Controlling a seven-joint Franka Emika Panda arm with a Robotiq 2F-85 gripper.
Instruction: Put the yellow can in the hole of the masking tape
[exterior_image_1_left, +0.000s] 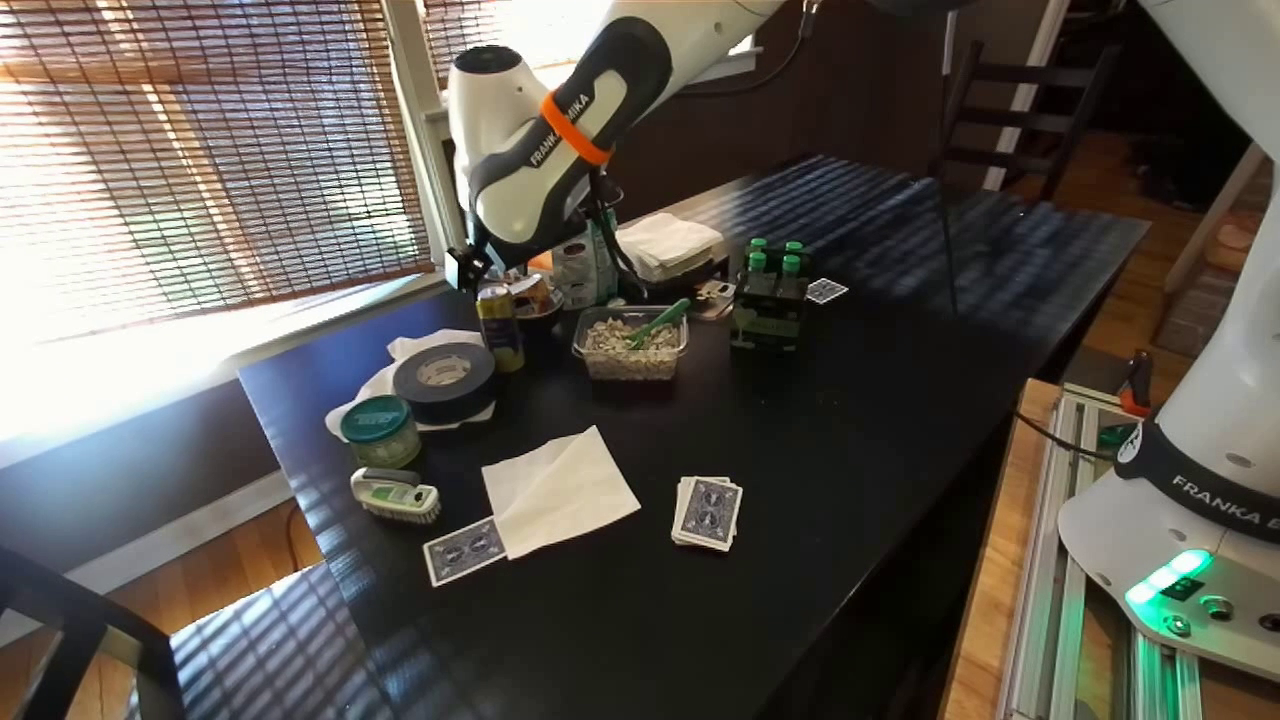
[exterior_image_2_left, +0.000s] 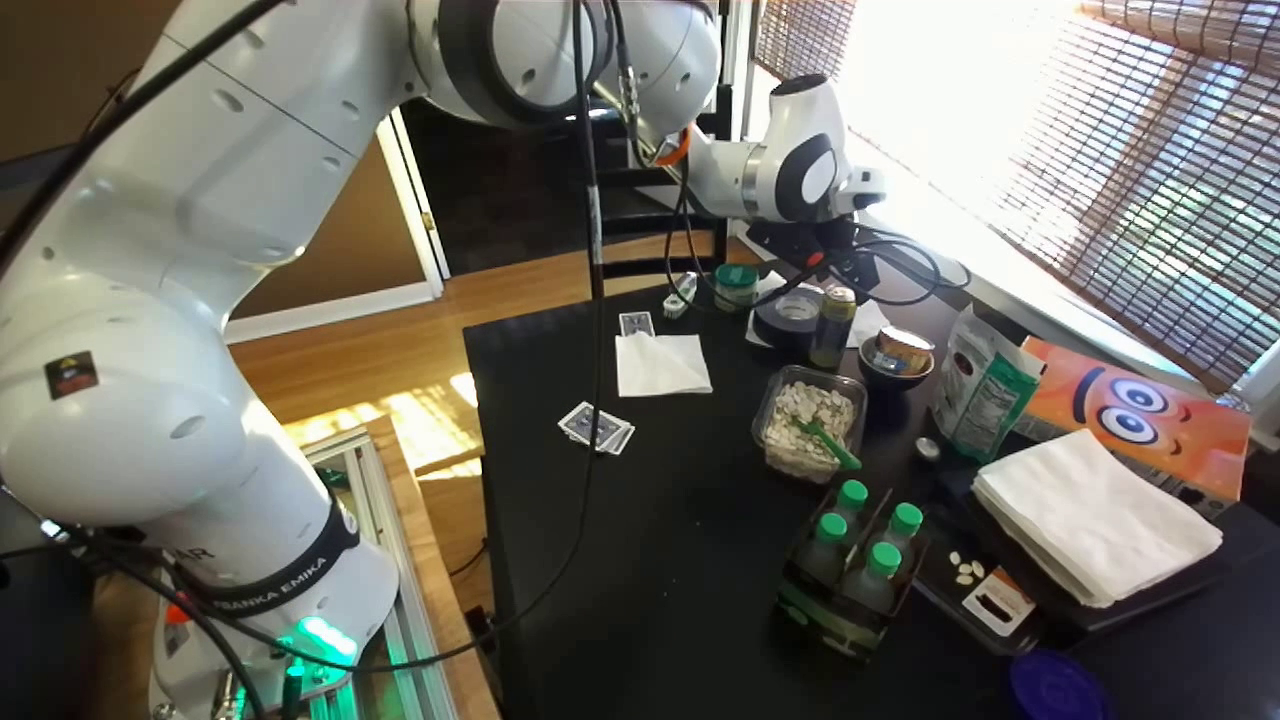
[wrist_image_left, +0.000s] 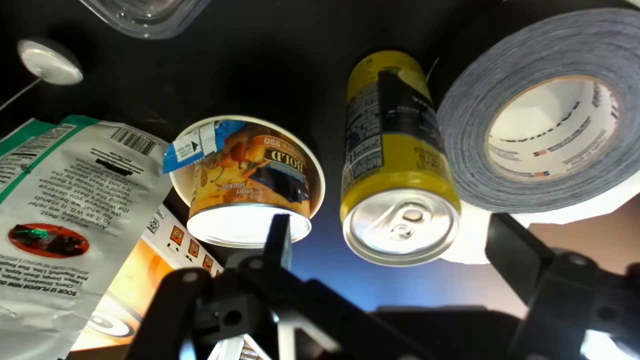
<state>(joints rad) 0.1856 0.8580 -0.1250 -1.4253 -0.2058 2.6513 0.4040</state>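
The yellow can is a yellow and dark blue drink can with a silver pull-tab lid; it stands upright on the black table and shows in both exterior views (exterior_image_1_left: 502, 335) (exterior_image_2_left: 832, 328) and in the wrist view (wrist_image_left: 400, 145). The masking tape is a wide grey roll lying flat on white paper right beside the can, in both exterior views (exterior_image_1_left: 450, 395) (exterior_image_2_left: 785, 322) and in the wrist view (wrist_image_left: 467, 145). No object shows in its hole. My gripper (wrist_image_left: 391, 225) is open and empty above the can, its fingers spread wider than the lid, not touching it. It also shows small in an exterior view (exterior_image_1_left: 475, 265).
A food can (wrist_image_left: 250, 180) sits in a bowl (wrist_image_left: 315, 175) close beside the can. A plastic tub of oats (exterior_image_1_left: 630, 350), a standing pouch (exterior_image_2_left: 985, 385) and a carrier of green-capped bottles (exterior_image_2_left: 850, 575) are nearby. A teal-lidded jar (exterior_image_1_left: 382, 430) stands by the tape.
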